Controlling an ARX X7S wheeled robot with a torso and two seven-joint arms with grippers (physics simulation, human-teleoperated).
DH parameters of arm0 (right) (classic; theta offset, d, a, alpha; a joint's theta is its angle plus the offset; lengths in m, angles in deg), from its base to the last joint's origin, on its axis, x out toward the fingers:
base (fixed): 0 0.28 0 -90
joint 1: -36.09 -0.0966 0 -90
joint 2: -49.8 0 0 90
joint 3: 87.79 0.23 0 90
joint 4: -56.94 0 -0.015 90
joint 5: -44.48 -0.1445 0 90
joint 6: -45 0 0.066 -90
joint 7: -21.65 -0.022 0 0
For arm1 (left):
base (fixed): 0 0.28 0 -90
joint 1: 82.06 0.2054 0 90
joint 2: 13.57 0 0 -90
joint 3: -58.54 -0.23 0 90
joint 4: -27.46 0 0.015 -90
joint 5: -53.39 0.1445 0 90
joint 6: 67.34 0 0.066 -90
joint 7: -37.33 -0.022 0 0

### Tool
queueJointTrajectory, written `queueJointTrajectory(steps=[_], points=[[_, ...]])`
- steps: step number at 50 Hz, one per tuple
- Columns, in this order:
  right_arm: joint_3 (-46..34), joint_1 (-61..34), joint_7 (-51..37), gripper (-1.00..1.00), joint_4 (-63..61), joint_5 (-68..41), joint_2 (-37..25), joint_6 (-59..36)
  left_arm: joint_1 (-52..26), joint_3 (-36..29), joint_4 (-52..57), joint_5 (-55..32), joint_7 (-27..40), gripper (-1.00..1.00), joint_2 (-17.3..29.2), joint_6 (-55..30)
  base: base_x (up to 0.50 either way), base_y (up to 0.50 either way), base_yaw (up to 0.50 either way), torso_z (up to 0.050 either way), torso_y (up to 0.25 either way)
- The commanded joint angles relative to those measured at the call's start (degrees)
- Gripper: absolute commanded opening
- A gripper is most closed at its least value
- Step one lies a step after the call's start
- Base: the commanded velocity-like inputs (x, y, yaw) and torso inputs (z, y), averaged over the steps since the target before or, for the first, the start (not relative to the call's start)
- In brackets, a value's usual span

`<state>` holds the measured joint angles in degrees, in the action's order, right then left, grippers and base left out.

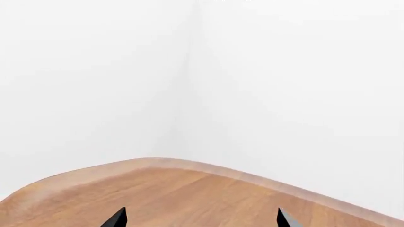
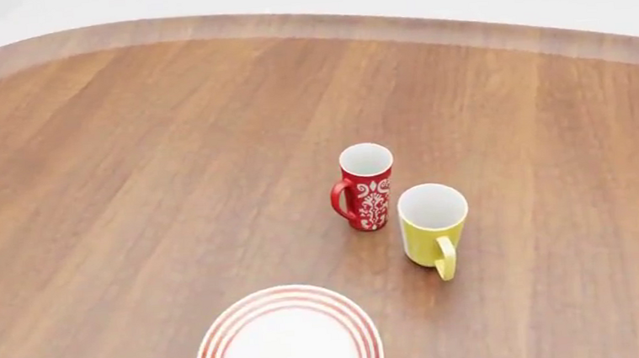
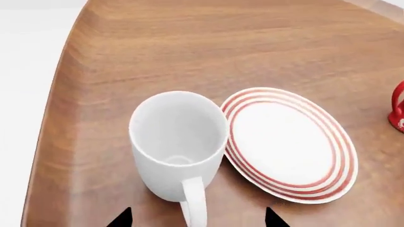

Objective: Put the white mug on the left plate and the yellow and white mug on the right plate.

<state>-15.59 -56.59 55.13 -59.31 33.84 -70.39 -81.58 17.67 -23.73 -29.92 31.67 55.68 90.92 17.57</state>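
- Left wrist view: looking out over the table (image 1: 189,194) toward its curved far edge and a bare white wall corner. Showing only the two dark fingertips of the left gripper (image 1: 200,220), standing well apart with nothing between them; jaws spread and idle. Showing no mug or plate here, so probably waiting clear of the work.

- Head view: looking down on the wooden table (image 2: 128,175). Showing one ringed plate (image 2: 289,340) at the near edge, partly cut off by the frame; impossible to tell from this view alone whether left or right. Standing upright beyond it, the red mug (image 2: 366,187), handle to the left, and just beside it the yellow mug (image 2: 433,227), white inside, handle toward the camera. Both sitting on bare wood, apart from the plate. Showing neither arm nor the white mug.

- Right wrist view: hanging above the white mug (image 3: 179,144), upright on the wood near the table edge, handle pointing toward the camera. Rim overlapping the edge of a ringed plate (image 3: 290,146) in the picture; touching or merely beside, impossible to tell. Showing the right gripper (image 3: 197,218) as two dark fingertips spread either side of the handle, pinching nothing. Probably lining up for a grasp; mug not yet on a plate. Glimpsing the red mug at the frame edge.
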Motion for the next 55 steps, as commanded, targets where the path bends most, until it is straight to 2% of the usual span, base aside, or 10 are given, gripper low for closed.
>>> queueJointTrajectory(steps=[1,14,37,55], points=[[-2.0,-3.64,1.54,1.0,6.95,0.32,1.06,0.56,0.24,0.17,0.29,-0.37,0.26,1.0,0.37,0.3,0.0,0.0,0.0,0.0,0.0],[-3.89,-7.31,3.03,1.0,14.68,1.39,2.03,3.34,-0.05,-0.99,-0.96,0.74,0.38,1.0,0.41,0.83,0.0,0.0,0.0,0.0,0.0],[-8.85,-9.77,4.35,1.0,20.94,3.15,4.74,6.27,-0.33,-1.73,-1.29,0.67,0.78,1.0,1.0,0.66,0.0,0.0,0.0,0.0,0.0],[-9.46,-9.86,4.39,1.0,24.63,3.12,5.11,7.56,-0.25,-2.02,-1.22,0.12,1.06,1.0,1.31,0.84,0.0,0.0,0.0,0.0,0.0]])
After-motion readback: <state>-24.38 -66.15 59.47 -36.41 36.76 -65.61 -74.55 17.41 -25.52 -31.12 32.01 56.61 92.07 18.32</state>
